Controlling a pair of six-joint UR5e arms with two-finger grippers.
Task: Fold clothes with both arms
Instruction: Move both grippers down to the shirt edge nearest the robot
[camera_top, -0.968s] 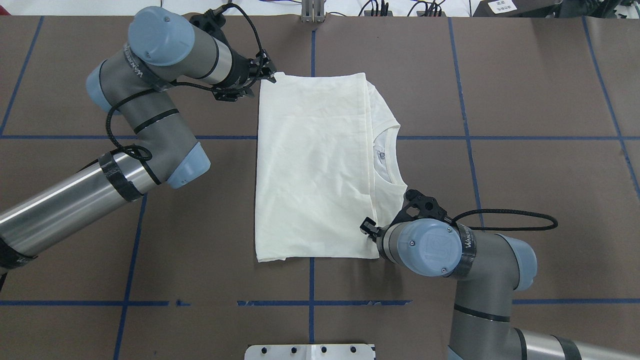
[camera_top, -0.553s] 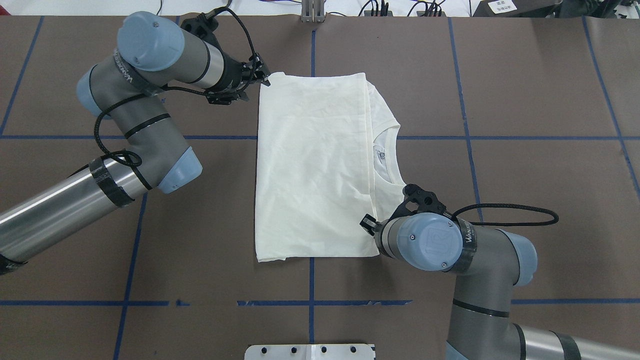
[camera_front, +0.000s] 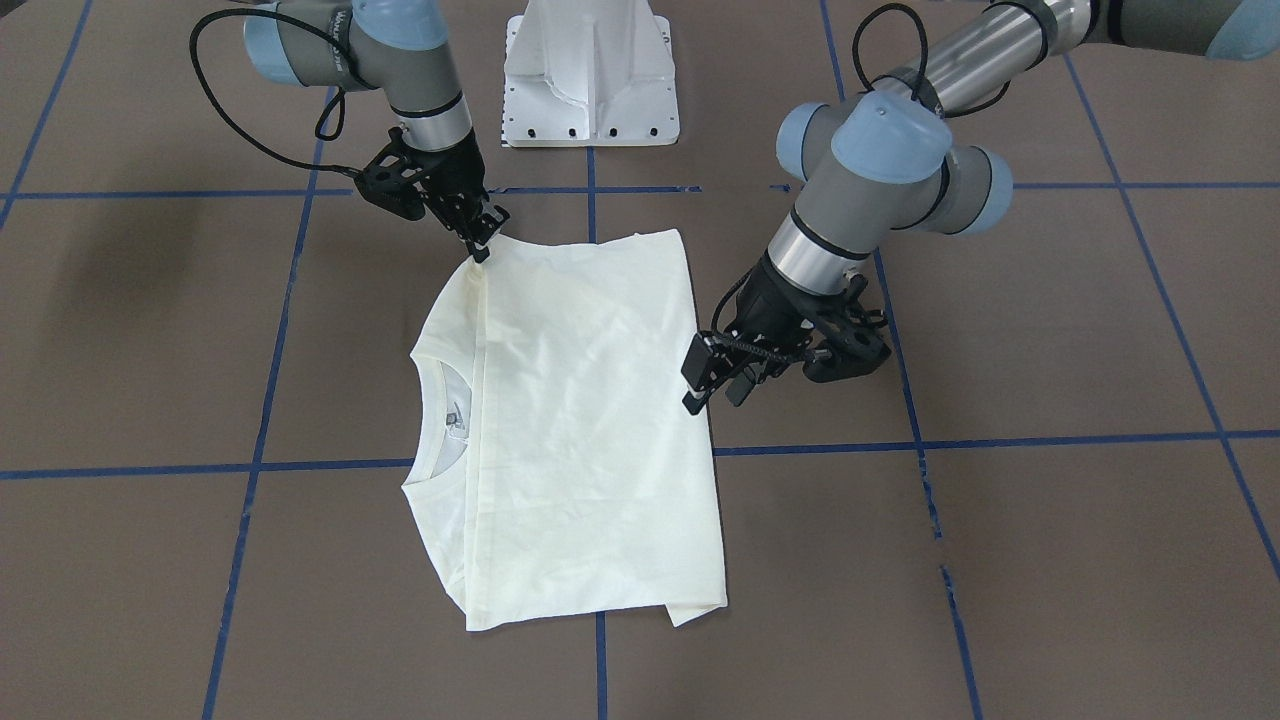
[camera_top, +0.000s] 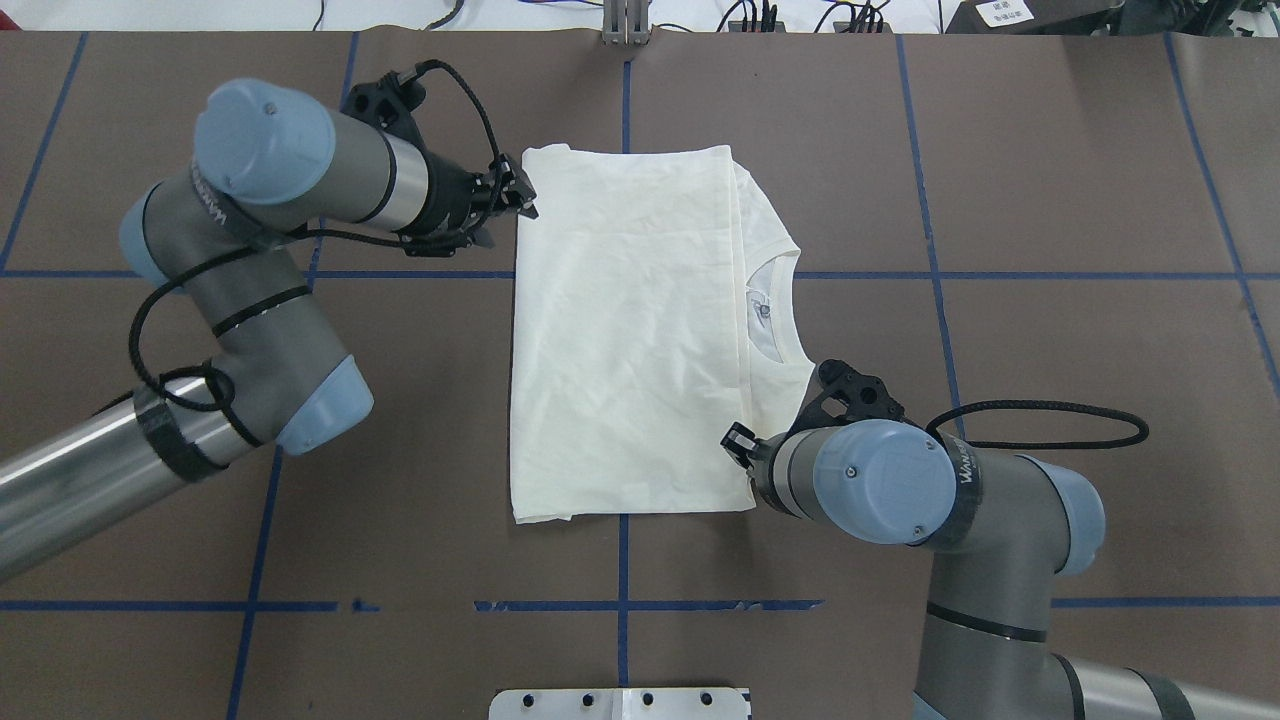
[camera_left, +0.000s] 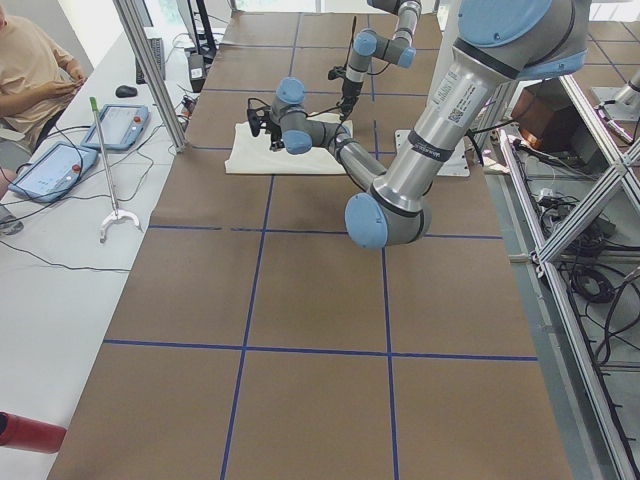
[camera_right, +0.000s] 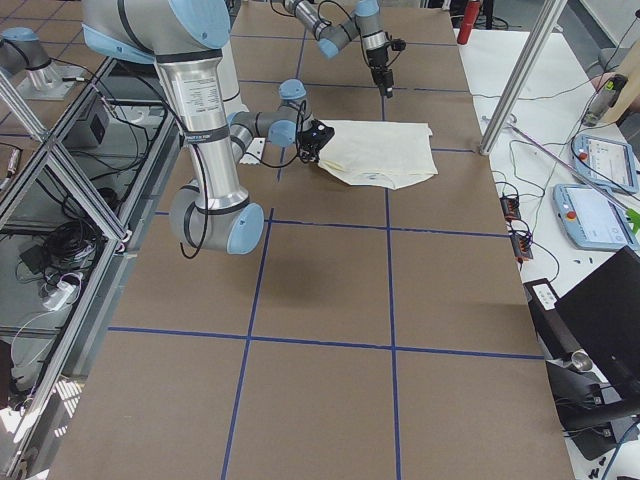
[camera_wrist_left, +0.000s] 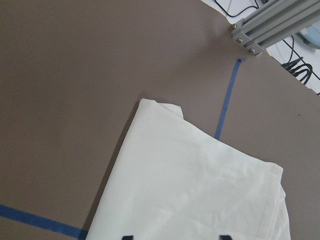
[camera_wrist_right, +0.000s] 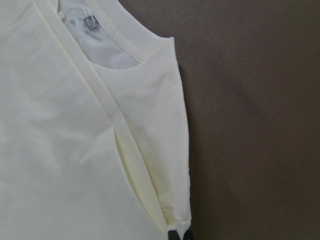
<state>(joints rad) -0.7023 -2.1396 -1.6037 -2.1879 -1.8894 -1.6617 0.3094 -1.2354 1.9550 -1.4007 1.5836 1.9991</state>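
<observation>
The cream-white shirt (camera_top: 630, 330) lies folded into a flat rectangle on the brown table, its print hidden. Its ribbed neck (camera_top: 775, 310) shows at the right side. My left gripper (camera_top: 524, 198) is open and empty just above the shirt's left edge, near the far corner. In the left wrist view (camera_wrist_left: 175, 237) its tips stand wide apart over the cloth (camera_wrist_left: 200, 190). My right gripper (camera_front: 484, 250) is shut on the shirt's near right corner. The right wrist view (camera_wrist_right: 180, 235) shows the tips pinching the hem (camera_wrist_right: 182, 220). In the overhead view the wrist mostly hides it (camera_top: 738, 445).
The white pedestal base (camera_front: 590, 80) stands at the table's near edge behind the shirt. Blue tape lines (camera_top: 930, 275) cross the brown table cover. An aluminium post (camera_top: 625, 25) stands at the far edge. An operator (camera_left: 30, 70) sits beside tablets off the far side.
My left gripper has drawn away from the shirt's far left corner and moved along the left edge toward the robot. The right gripper stays at the near right corner.
</observation>
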